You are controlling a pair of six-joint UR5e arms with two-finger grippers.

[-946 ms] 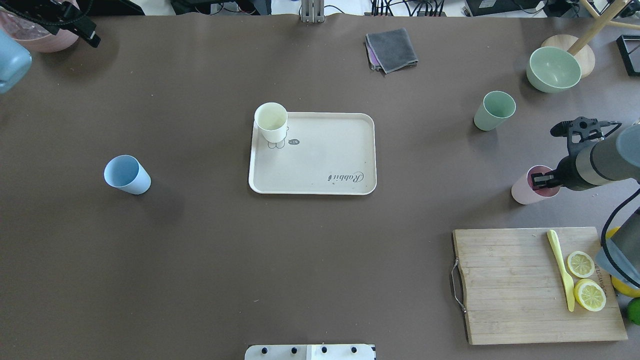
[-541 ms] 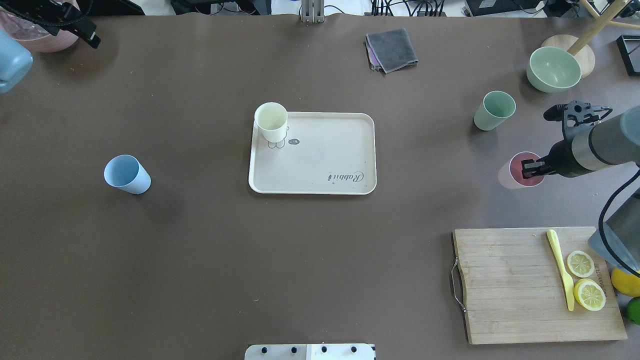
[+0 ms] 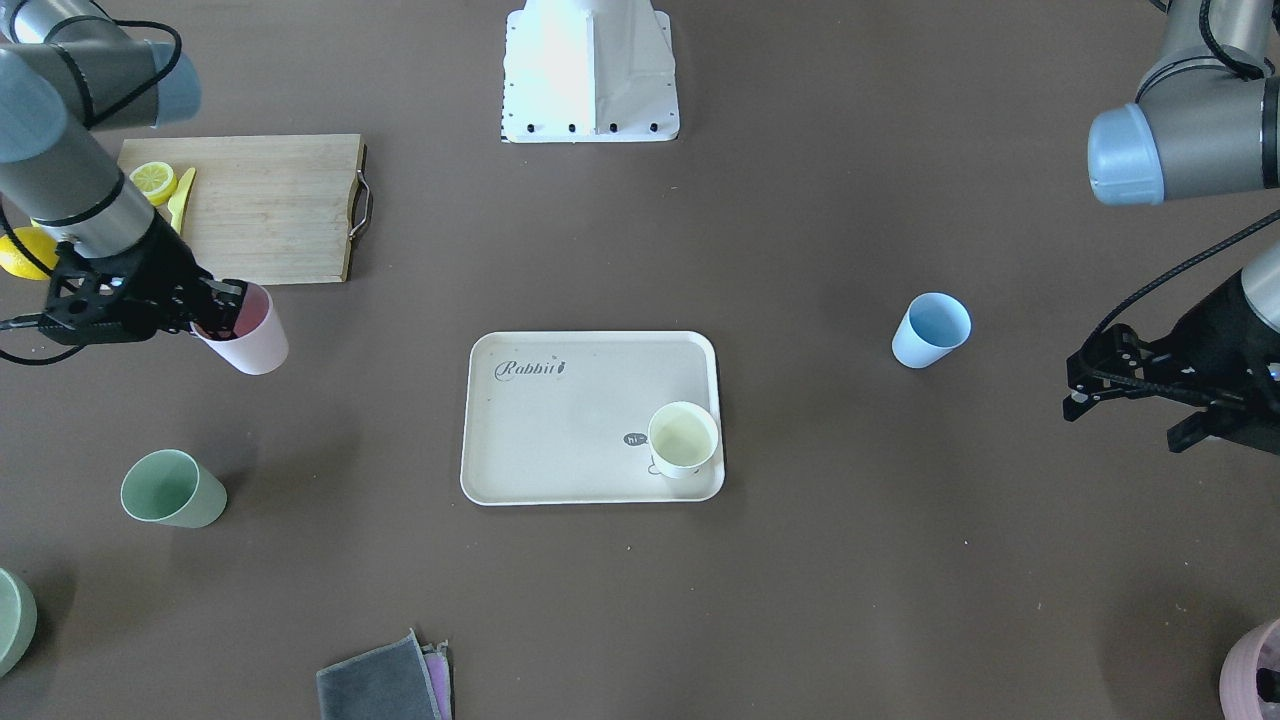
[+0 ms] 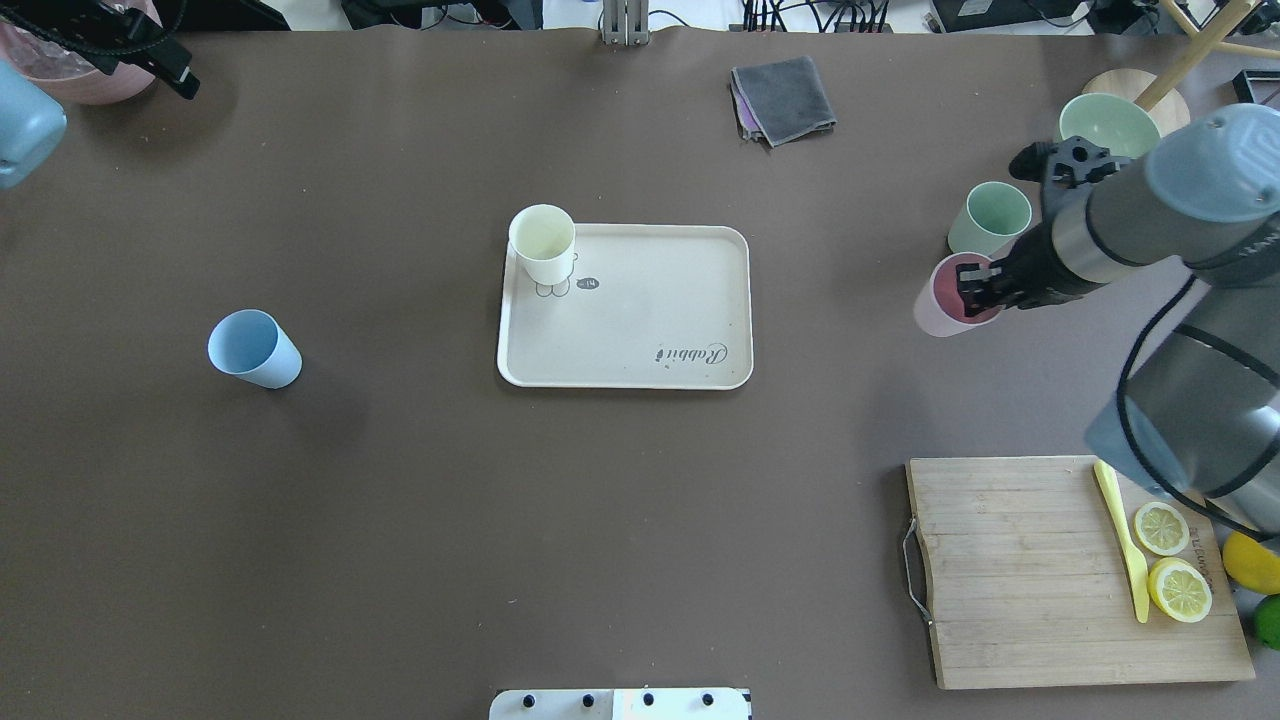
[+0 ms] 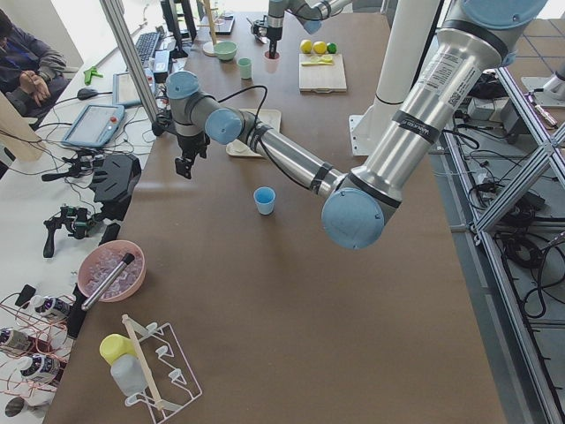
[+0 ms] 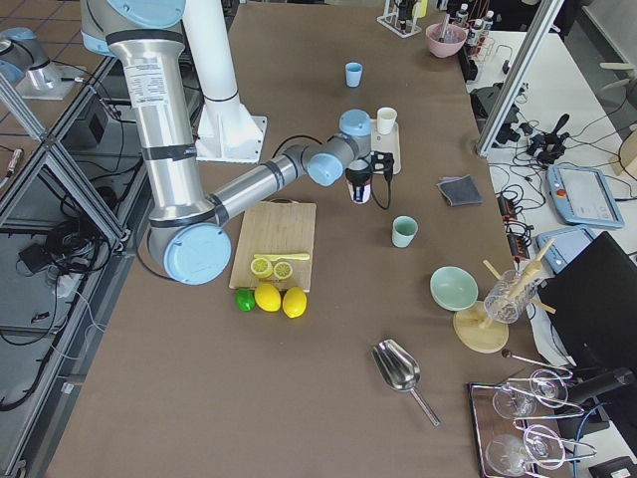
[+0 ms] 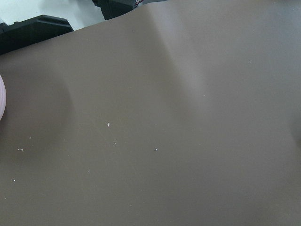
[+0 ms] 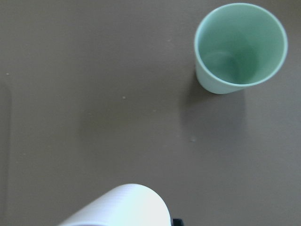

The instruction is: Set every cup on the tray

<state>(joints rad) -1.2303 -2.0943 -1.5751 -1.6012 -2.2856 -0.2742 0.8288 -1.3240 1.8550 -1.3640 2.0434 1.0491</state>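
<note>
The cream tray point(image 4: 640, 330) with "Rabbit" lettering lies mid-table and also shows in the front view point(image 3: 560, 440). A cream cup point(image 4: 542, 243) stands upright in its corner. My right gripper point(image 4: 978, 285) is shut on the rim of a pink cup point(image 4: 940, 305), one finger inside it, and holds it above the table to the right of the tray, beside a green cup point(image 4: 988, 220). A blue cup point(image 4: 253, 348) stands on the table left of the tray. My left gripper point(image 3: 1125, 420) is open and empty at the table's far left edge.
A wooden cutting board point(image 4: 1010, 570) with lemon slices and a yellow knife lies at the near right. A green bowl point(image 4: 1100, 125) and a folded grey cloth point(image 4: 783, 98) are at the far side. A pink bowl point(image 3: 1255, 670) sits in the far left corner.
My right gripper has lifted the pink cup off the table and carried it left and farther from the robot, next to the green cup. The left arm has barely moved.
</note>
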